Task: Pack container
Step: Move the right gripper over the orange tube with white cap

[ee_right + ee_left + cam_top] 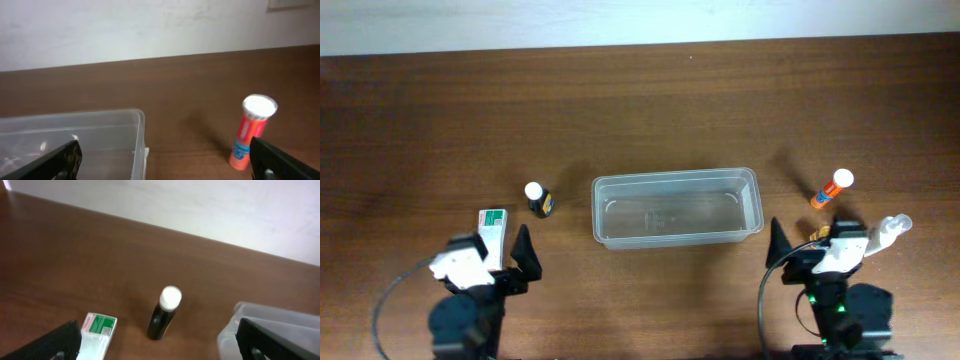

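Note:
The clear plastic container [677,207] sits empty at the table's centre; its corner shows in the left wrist view [235,327] and the right wrist view [135,125]. A small dark bottle with a white cap [539,200] stands left of it, also in the left wrist view [164,312]. A white and green box [494,232] lies by my left gripper [520,262], which is open and empty. An orange tube with a white cap [831,189] stands right of the container, also in the right wrist view [250,132]. A clear bottle [888,231] lies by my open, empty right gripper [800,250].
The brown wooden table [640,110] runs back to a pale wall. Black cables hang beside both arm bases at the front edge.

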Robot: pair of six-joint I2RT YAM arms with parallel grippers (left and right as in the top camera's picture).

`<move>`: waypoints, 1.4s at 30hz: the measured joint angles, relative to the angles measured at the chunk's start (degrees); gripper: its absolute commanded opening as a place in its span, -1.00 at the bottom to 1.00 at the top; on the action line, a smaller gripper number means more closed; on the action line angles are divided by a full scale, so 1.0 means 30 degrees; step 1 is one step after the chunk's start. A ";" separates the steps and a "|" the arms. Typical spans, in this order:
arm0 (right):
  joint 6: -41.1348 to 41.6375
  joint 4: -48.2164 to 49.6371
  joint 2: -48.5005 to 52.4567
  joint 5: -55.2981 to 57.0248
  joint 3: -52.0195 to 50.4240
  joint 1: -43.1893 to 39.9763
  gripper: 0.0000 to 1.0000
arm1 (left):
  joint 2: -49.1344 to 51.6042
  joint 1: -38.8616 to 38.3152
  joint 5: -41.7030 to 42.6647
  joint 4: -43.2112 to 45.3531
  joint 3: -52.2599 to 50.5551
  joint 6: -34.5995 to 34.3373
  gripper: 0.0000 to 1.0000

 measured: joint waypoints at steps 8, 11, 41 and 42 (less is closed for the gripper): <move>0.0211 -0.6273 0.8378 0.0532 0.9187 0.0000 0.97 | 0.8466 0.0000 0.0029 -0.5821 0.8327 0.0000 0.99; 0.0226 -0.9253 1.1562 0.0590 1.2611 -0.0007 0.97 | 1.1548 0.0000 0.0073 -0.8779 1.1147 0.0058 0.99; 0.0568 -1.6138 3.1722 -0.0007 2.3671 -0.4728 0.99 | 1.8680 0.0000 0.0073 -1.3318 1.6087 0.0364 0.99; 0.0561 -1.6116 3.1999 -0.0015 2.3671 -0.4743 0.95 | 1.8680 0.0000 0.0073 -1.3318 1.6087 0.0364 0.99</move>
